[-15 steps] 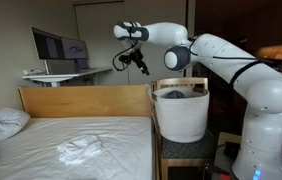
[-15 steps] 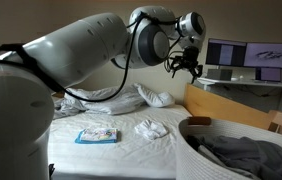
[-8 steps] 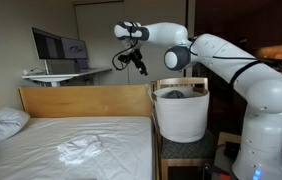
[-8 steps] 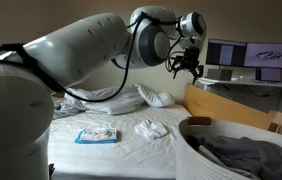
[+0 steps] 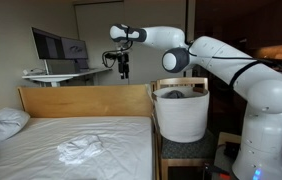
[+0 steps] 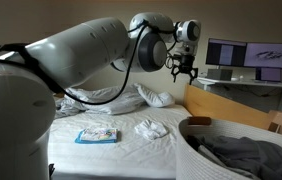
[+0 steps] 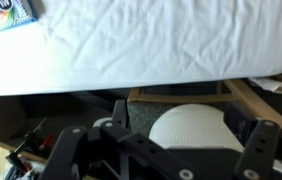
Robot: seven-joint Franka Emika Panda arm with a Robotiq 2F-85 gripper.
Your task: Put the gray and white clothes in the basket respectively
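The tall white basket (image 5: 181, 118) stands on a wooden chair beside the bed, and the gray cloth (image 5: 178, 95) lies inside it, also showing in an exterior view as a gray cloth (image 6: 243, 155) within the basket's rim (image 6: 193, 152). The white cloth (image 5: 81, 150) lies rumpled on the bedsheet; in an exterior view the white cloth (image 6: 149, 128) sits mid-bed. My gripper (image 5: 123, 68) hangs high above the headboard, pointing down, well apart from both cloths. It is open and empty (image 6: 184, 71). In the wrist view the open gripper (image 7: 168, 135) frames the basket (image 7: 196, 128) below.
A plump white pillow (image 5: 1, 123) rests at the bed's far end. A blue packet (image 6: 96, 134) lies on the sheet near the white cloth. The wooden headboard (image 5: 86, 100) runs below the gripper. A desk with monitors (image 5: 59, 46) stands behind it.
The gripper has swung away from the basket, further along above the headboard, and turned to point straight down. It stays open and empty. Both cloths lie as before.
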